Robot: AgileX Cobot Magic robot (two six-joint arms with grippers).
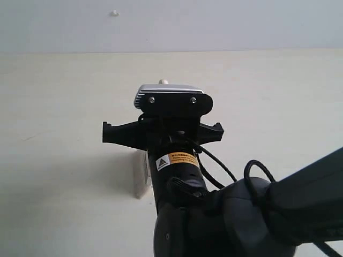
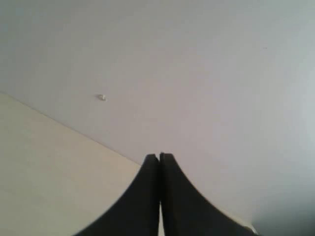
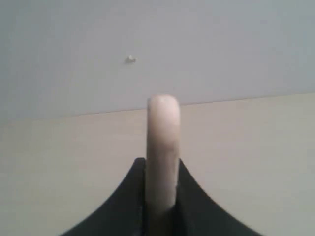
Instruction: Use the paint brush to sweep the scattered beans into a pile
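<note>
Cream table [image 1: 59, 96] meets grey wall [image 1: 241, 24]; small stud [image 1: 114, 13] on wall

Exterior close behind arm [image 1: 185, 184], all facing wall [image 1: 241, 21]

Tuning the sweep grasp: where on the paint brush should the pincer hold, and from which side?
Grip the paint brush by its pale handle near the rounded end, as the right pincer does now: jaws shut on two opposite sides, tip poking past them. It is slim and straight, so it should seat firmly, and coming from the handle end leaves the brush head free.
</note>
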